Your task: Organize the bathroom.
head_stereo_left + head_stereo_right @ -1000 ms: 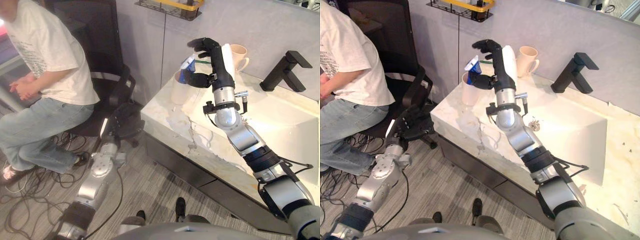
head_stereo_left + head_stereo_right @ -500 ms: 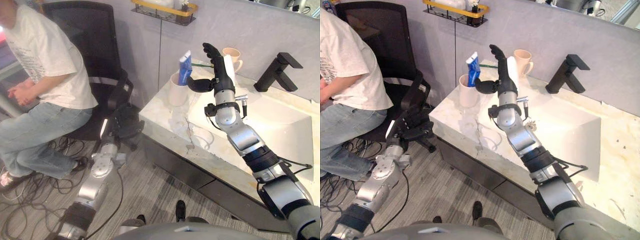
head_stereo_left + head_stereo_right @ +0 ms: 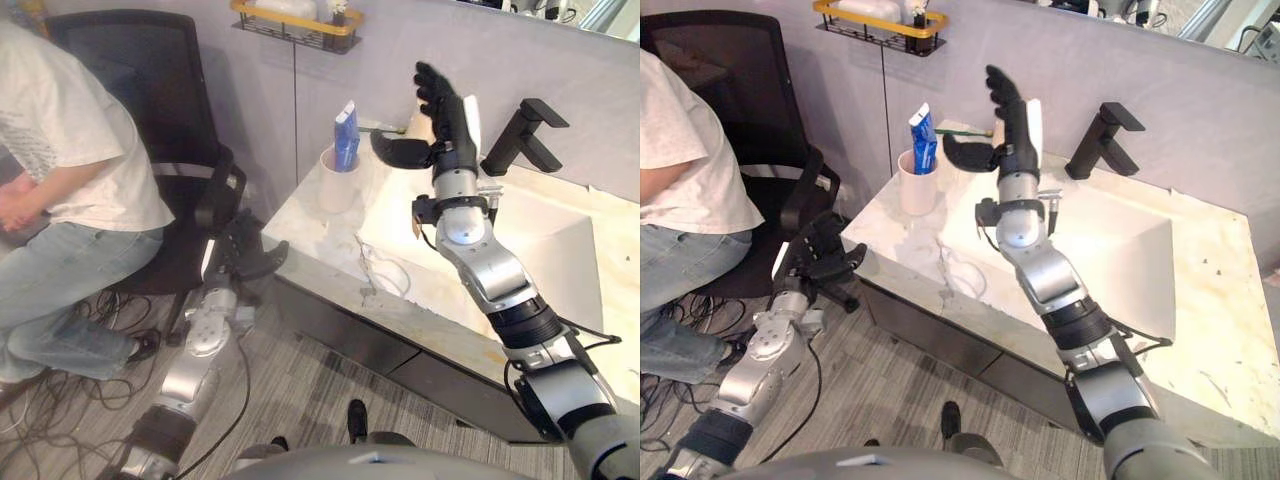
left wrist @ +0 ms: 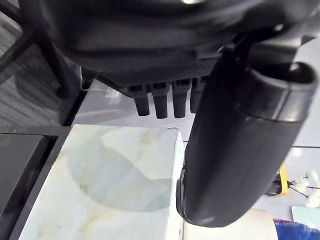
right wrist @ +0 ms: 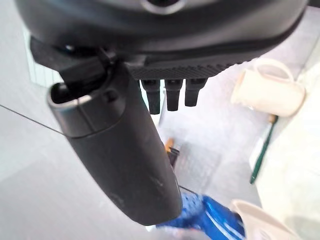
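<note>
A white cup (image 3: pixel 337 185) stands at the counter's left rear corner with a blue toothpaste tube (image 3: pixel 346 138) upright in it. My right hand (image 3: pixel 445 110) is raised above the counter to the right of the cup, open, fingers straight up and holding nothing. In the right wrist view, past the straight fingers, a cream mug (image 5: pixel 267 90) sits by the wall, a green toothbrush (image 5: pixel 261 152) lies on the counter, and the tube (image 5: pixel 205 217) shows too. My left hand (image 3: pixel 820 255) hangs low before the counter's front left corner, fingers relaxed and empty.
A black faucet (image 3: pixel 527 135) stands behind the white sink basin (image 3: pixel 540 250). A yellow-rimmed wire shelf (image 3: pixel 295 18) hangs on the wall above the cup. A person (image 3: pixel 60 150) sits at the left, in a black office chair (image 3: pixel 150 80).
My right hand has let go of the toothpaste tube, opened, and drawn back to the right and upward. The tube stays upright in the cup. The camera has shifted.
</note>
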You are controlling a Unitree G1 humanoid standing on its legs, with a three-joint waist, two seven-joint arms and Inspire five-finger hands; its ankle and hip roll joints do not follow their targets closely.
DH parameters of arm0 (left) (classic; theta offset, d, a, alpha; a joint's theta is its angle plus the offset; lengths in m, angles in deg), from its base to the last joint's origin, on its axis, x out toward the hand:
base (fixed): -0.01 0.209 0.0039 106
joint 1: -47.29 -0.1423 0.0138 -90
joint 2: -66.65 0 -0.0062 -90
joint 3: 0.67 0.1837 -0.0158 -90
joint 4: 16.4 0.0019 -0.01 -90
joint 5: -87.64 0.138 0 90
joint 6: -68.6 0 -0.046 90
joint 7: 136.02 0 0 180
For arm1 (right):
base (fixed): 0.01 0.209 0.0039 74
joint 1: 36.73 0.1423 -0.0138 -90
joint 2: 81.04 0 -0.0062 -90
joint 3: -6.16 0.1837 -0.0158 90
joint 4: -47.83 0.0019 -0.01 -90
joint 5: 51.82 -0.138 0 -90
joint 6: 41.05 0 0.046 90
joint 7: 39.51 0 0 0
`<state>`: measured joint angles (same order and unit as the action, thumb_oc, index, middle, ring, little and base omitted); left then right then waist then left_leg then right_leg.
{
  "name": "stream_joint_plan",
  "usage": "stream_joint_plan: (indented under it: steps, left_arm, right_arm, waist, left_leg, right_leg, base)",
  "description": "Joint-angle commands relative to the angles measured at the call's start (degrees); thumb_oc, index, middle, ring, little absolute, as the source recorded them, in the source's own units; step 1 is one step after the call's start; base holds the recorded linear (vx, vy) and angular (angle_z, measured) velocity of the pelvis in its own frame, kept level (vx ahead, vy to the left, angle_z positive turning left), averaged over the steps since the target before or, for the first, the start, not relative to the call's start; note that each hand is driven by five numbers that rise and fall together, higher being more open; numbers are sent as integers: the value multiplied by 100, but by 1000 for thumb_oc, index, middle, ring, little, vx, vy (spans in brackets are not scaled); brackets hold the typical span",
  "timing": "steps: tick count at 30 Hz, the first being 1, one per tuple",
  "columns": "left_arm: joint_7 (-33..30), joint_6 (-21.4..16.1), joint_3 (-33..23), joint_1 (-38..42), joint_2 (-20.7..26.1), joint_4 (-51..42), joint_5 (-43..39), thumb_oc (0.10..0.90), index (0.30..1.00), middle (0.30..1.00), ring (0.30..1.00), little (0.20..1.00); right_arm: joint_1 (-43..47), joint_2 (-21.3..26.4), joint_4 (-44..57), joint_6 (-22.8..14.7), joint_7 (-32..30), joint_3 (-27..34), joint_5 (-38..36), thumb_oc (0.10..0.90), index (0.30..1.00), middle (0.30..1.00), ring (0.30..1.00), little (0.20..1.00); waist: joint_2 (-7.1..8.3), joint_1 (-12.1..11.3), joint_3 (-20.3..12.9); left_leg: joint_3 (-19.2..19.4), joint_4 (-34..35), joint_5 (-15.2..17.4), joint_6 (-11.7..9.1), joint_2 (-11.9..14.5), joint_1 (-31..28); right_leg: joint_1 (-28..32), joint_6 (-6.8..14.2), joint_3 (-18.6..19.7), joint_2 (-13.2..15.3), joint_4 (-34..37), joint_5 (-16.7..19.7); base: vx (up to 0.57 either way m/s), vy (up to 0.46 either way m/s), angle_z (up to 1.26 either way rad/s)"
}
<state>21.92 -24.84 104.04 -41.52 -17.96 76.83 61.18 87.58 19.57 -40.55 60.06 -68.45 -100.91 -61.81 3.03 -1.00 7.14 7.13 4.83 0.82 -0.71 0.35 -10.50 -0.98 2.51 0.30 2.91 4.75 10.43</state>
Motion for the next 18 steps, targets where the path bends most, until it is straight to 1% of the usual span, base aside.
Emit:
stream_joint_plan:
  steps: [1, 3, 4, 5, 7, 9, 10, 11, 12, 14, 15, 16, 18]
  left_arm:
    - [-45, -546, -60, 180, 35, -136, 205, 800, 900, 900, 900, 900]
    - [-110, -604, -81, 141, -1, 96, 322, 800, 900, 900, 900, 900]
    - [-67, -626, -98, 123, -2, 209, 218, 800, 900, 900, 900, 900]
    - [-77, -642, -116, 111, -4, 308, 157, 800, 900, 900, 900, 900]
    - [-116, -755, -209, 57, 30, 562, 341, 800, 900, 900, 900, 900]
    - [-68, -835, -271, -9, 70, 702, 283, 800, 900, 900, 900, 900]
    - [-38, -906, -344, -89, 52, 948, 223, 800, 900, 900, 900, 900]
    - [-18, -928, -382, -107, 49, 1028, 240, 800, 900, 900, 900, 900]
    - [-72, -984, -439, -156, 56, 1195, 350, 800, 900, 900, 900, 900]
    - [-119, -1012, -514, -210, 43, 1447, 348, 800, 900, 900, 900, 900]
    - [-143, -978, -520, -214, 41, 1487, 319, 800, 900, 900, 900, 900]
    - [-116, -1091, -640, -272, -63, 2032, 142, 800, 900, 900, 900, 900]
    - [-188, -1149, -722, -310, -123, 2422, 203, 800, 900, 900, 900, 900]
  right_arm:
    - [338, 350, 332, -950, -616, 808, -5, 800, 900, 900, 900, 900]
    - [146, 546, 280, -1178, -788, 1136, -184, 800, 900, 900, 900, 900]
    - [62, 634, 230, -1304, -843, 1264, -247, 800, 900, 900, 900, 900]
    - [7, 705, 191, -1389, -915, 1362, -247, 800, 900, 900, 900, 900]
    - [-185, 918, 126, -1570, -927, 1656, -286, 800, 900, 900, 900, 900]
    - [-362, 1085, 135, -1706, -1006, 1887, -329, 800, 900, 900, 900, 900]
    - [-587, 1283, 81, -1837, -1083, 2173, -280, 800, 900, 900, 900, 900]
    - [-651, 1346, 49, -1906, -1126, 2250, -288, 800, 900, 900, 900, 900]
    - [-835, 1496, -5, -2049, -1210, 2486, -312, 800, 900, 900, 900, 900]
    - [-1107, 1657, -78, -2281, -1306, 2781, -380, 800, 900, 900, 900, 900]
    - [-1149, 1678, -89, -2304, -1381, 2824, -351, 800, 900, 900, 900, 900]
    - [-1473, 1873, -230, -2480, -1499, 3199, -318, 800, 900, 900, 900, 900]
    - [-1690, 2025, -334, -2533, -1650, 3447, -323, 800, 900, 900, 900, 900]
  waist:
    - [57, 129, -578]
    - [62, 207, -594]
    - [66, 236, -604]
    - [67, 254, -608]
    - [67, 309, -611]
    - [69, 350, -617]
    - [67, 405, -631]
    - [67, 420, -635]
    - [67, 461, -644]
    - [70, 527, -653]
    - [70, 533, -656]
    - [70, 618, -674]
    - [79, 682, -685]
  left_leg:
    - [-323, 17, -3, 211, -16, 363]
    - [-266, 17, 26, 214, -15, 344]
    - [-252, 17, 34, 216, -18, 335]
    - [-239, 17, 39, 217, -18, 331]
    - [-206, 17, 48, 218, -12, 322]
    - [-179, 17, 49, 223, -10, 322]
    - [-139, 17, 54, 219, -7, 324]
    - [-125, 17, 57, 219, -5, 321]
    - [-94, 17, 61, 221, -5, 324]
    - [-56, 17, 63, 219, 3, 328]
    - [-47, 17, 64, 218, 5, 329]
    - [2, 17, 61, 208, 16, 336]
    - [36, 17, 58, 204, 21, 343]
  right_leg:
    - [545, 41, 26, 124, 25, -456]
    - [530, 56, 70, 117, 25, -443]
    - [526, 62, 92, 113, 25, -437]
    - [520, 69, 106, 111, 25, -433]
    - [506, 81, 132, 106, 25, -425]
    - [489, 90, 165, 97, 25, -416]
    - [466, 103, 203, 86, 25, -408]
    - [461, 108, 215, 83, 25, -406]
    - [441, 113, 246, 70, 25, -401]
    - [415, 125, 281, 58, 25, -394]
    - [409, 128, 286, 56, 25, -392]
    - [379, 144, 331, 38, 25, -386]
    - [359, 153, 359, 25, 25, -379]
  base:
    - [-5, 58, -8]
    - [1, 57, -4]
    - [11, 45, -6]
    - [7, 30, -8]
    - [0, 21, -12]
    - [-1, 18, -15]
    - [2, 17, -13]
    - [3, 15, -15]
    - [2, 9, -21]
    - [0, 8, -22]
    - [1, 9, -17]
    - [2, 7, -17]
    - [1, -1, -17]
